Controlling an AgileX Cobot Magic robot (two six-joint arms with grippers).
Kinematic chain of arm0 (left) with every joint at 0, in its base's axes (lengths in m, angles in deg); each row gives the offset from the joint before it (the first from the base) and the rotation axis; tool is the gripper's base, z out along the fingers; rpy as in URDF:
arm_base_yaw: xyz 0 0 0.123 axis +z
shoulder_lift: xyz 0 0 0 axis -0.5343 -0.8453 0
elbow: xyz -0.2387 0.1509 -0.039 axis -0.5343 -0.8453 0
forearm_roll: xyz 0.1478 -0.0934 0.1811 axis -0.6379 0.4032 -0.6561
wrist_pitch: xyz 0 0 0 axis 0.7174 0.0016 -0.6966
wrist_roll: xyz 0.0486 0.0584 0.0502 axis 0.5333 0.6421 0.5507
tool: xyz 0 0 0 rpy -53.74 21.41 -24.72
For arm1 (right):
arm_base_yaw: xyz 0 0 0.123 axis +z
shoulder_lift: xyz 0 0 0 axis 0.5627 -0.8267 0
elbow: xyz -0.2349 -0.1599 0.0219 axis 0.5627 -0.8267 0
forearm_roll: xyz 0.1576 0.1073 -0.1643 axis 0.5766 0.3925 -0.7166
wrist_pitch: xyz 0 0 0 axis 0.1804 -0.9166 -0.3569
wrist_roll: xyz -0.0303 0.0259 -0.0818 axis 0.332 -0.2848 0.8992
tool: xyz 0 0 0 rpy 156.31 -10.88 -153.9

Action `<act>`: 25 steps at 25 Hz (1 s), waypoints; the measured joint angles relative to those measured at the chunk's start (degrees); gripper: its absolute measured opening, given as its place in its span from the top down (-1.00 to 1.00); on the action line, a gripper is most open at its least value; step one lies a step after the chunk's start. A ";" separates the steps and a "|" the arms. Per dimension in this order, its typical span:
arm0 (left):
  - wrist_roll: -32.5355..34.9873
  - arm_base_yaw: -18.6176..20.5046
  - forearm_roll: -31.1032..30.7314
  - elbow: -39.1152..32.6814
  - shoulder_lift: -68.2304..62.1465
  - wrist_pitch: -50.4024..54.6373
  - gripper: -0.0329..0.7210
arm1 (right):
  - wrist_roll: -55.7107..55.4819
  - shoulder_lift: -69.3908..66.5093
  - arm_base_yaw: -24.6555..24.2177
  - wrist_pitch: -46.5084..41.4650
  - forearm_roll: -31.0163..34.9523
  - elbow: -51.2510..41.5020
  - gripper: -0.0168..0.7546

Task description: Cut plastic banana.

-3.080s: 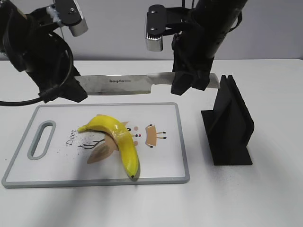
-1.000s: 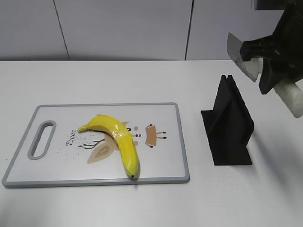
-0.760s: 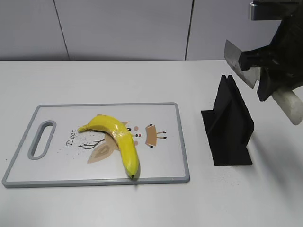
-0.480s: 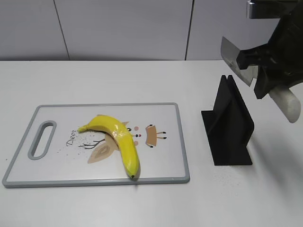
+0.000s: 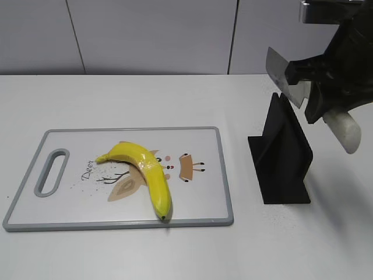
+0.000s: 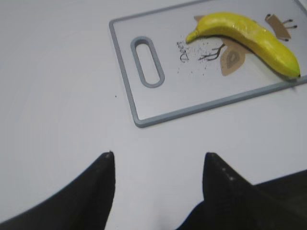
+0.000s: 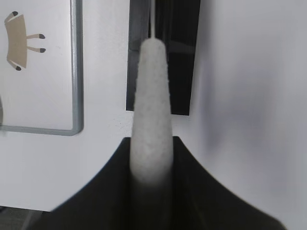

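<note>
The plastic banana (image 5: 145, 169) lies whole on the white cutting board (image 5: 70, 204), curved, dark tip toward the front edge. It also shows in the left wrist view (image 6: 249, 36) on the board (image 6: 158, 103). My right gripper (image 5: 317, 87) is shut on the knife's white handle (image 5: 342, 129) and holds the knife in the air, its blade (image 5: 282, 76) just above the black knife stand (image 5: 285, 157). The right wrist view shows the handle (image 7: 151, 96) between the jaws (image 7: 151, 143), over the stand (image 7: 182, 57). My left gripper (image 6: 158, 155) is open and empty above bare table, left of the board.
The knife stand sits on the white table to the right of the board. The board's right corner shows in the right wrist view (image 7: 43, 86). A grey wall runs along the back. The left arm is outside the exterior view.
Both arms held the knife level over the board three seconds ago. Since then the left arm left the exterior view; over the last second the right gripper carried the knife leftward over the stand.
</note>
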 joint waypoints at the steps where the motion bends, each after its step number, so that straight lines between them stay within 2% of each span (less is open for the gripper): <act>1: -0.05 0.00 -0.03 0.00 1.45 -0.06 -0.58 | 0.00 -0.13 0.00 0.00 0.12 0.00 0.55; 8: -0.16 0.00 -0.26 0.00 13.19 -0.02 -0.58 | 0.00 -1.94 0.00 0.22 0.09 0.00 0.55; 25: -0.18 0.00 -0.35 0.00 13.31 0.11 -0.53 | -1.92 -1.54 0.00 0.94 -0.16 -0.11 0.56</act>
